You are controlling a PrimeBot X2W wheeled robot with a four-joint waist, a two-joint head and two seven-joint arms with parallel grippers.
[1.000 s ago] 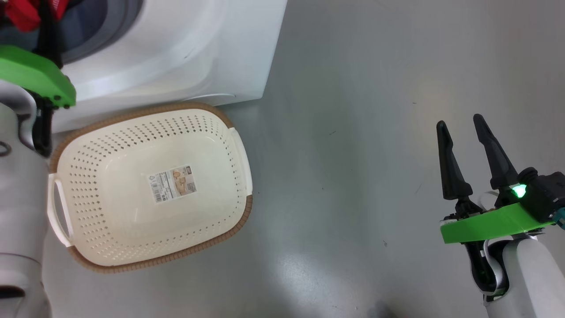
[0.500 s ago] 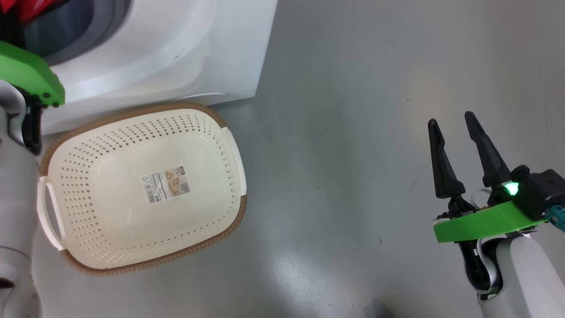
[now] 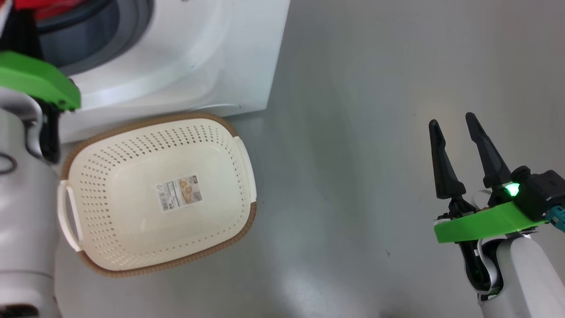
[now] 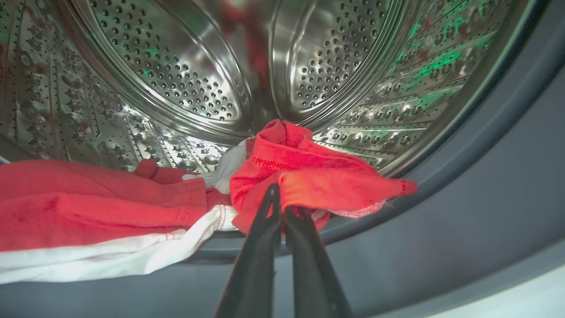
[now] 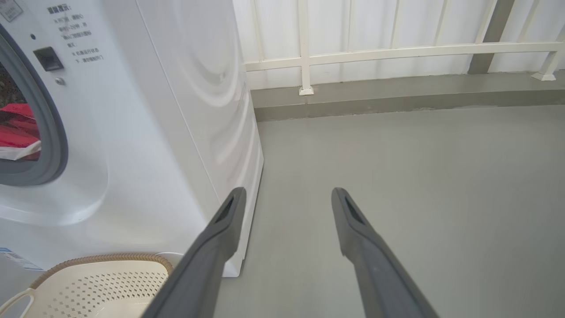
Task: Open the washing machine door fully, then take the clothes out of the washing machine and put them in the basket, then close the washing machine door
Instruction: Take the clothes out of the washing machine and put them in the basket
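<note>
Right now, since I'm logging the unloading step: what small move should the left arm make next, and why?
Probably draw the left gripper back out of the drum, lifting a little: its fingers are shut on a fold of the red clothes at the drum's mouth, and the basket is empty.

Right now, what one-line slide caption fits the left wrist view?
Left gripper shut on a fold of the red clothes at the mouth of the washing machine, steel drum behind.

basket (image 3: 220, 176) on floor (image 3: 353, 154), just before washing machine (image 3: 198, 53) | clothes (image 4: 304, 172) in drum (image 4: 176, 66), at its mouth | right end effector (image 3: 452, 121) well right of basket
</note>
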